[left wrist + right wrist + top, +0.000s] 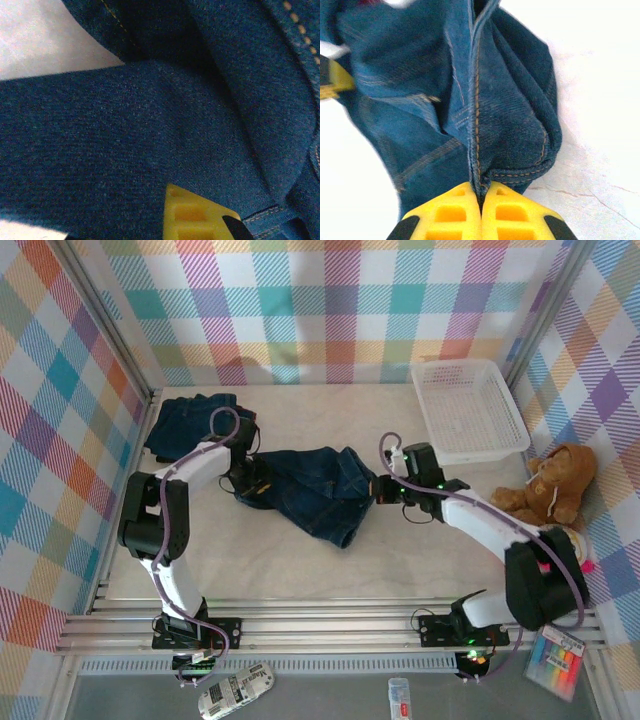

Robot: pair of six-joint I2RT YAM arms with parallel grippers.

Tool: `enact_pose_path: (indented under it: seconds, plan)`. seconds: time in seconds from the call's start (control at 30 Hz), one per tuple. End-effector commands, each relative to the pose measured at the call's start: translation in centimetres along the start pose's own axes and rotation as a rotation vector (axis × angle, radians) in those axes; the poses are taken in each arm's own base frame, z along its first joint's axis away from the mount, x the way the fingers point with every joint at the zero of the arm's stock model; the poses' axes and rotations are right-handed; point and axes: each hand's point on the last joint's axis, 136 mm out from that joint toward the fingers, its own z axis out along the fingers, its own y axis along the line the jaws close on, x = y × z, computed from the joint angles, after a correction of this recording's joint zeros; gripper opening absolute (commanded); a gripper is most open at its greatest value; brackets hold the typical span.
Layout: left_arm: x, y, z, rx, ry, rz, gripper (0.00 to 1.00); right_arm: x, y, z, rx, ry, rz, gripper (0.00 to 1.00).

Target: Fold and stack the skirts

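While right gripper (481, 189) pinches denim skirt (320, 490) seam | left gripper (253, 480) seemingly on it, grip unclear

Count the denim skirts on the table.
2. The mid-table skirt has its edge clamped in the right pincer; the back-left skirt lies folded in the far corner. Others may be hidden underneath.

A white mesh basket (455, 364) sits at two o'clock on the pale table (250, 550). A brown teddy (548, 485) slumps at three o'clock against the plaid wall (330, 300). Off the table, a colourful pack (558, 660) lies at five o'clock and a white labelled object (235, 690) at seven.
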Motion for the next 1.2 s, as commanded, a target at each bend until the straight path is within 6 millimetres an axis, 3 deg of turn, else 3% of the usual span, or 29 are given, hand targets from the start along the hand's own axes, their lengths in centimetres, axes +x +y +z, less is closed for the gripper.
enact_pose_path:
  seconds: [0.0,0.17,0.23,0.33,0.43,0.47,0.5,0.53,0.57,0.63,0.7,0.77,0.83,0.97,1.17]
  plan:
    - [-1.4,-1.8,-5.8,0.026,-0.148,0.06,0.0,-2.8,0.9,-3.0,-0.073,-0.104,0.074,0.0]
    - [-1.0,-5.1,-12.7,0.07,-0.264,0.21,0.0,-4.0,0.7,-5.8,-0.111,-0.153,0.143,0.0]
    - [0.1,-7.0,-13.5,0.114,-0.248,0.278,0.0,-4.5,0.3,-6.4,-0.108,-0.177,0.158,0.0]
    - [1.5,-9.8,-11.3,0.153,-0.141,0.375,0.0,-4.6,-3.4,-6.0,-0.034,-0.177,0.269,0.0]
    - [0.4,-9.5,-6.5,0.022,-0.035,0.382,0.0,-2.9,-8.9,-4.5,0.13,-0.086,0.425,0.0]
    - [0.3,-9.9,-5.1,0.003,0.006,0.388,0.0,-2.4,-9.7,-4.1,0.159,-0.044,0.446,0.0]
    - [0.4,-10.4,-4.3,0.012,0.029,0.397,0.07,-2.5,-9.8,-4.1,0.174,-0.027,0.449,0.03]
    - [0.6,-11.3,-3.9,0.037,0.04,0.406,0.22,-2.6,-9.6,-4.2,0.17,-0.021,0.453,0.15]
    - [0.8,-12.0,-3.7,0.06,0.043,0.413,0.3,-2.9,-9.1,-4.4,0.153,-0.031,0.449,0.32]
    - [0.7,-12.5,-3.9,0.079,0.034,0.416,0.47,-3.1,-8.5,-5.2,0.138,-0.065,0.444,0.55]
    - [0.4,-12.4,-4.5,0.072,0.006,0.419,0.69,-2.7,-8.2,-6.0,0.137,-0.09,0.459,1.0]
    - [0.1,-12.1,-5.2,0.079,-0.024,0.412,0.89,-1.6,-8.0,-6.4,0.13,-0.101,0.501,0.99]
    - [-0.3,-11.5,-5.8,0.086,-0.059,0.382,1.0,0.1,-8.1,-6.4,0.129,-0.097,0.586,0.99]
    - [-1.6,-8.8,-6.8,0.083,-0.135,0.266,1.0,4.0,-7.1,-5.8,0.121,-0.049,0.733,0.99]
    - [-3.0,-4.5,-7.4,0.086,-0.209,0.089,1.0,7.2,-3.6,-3.3,0.073,0.041,0.848,0.99]
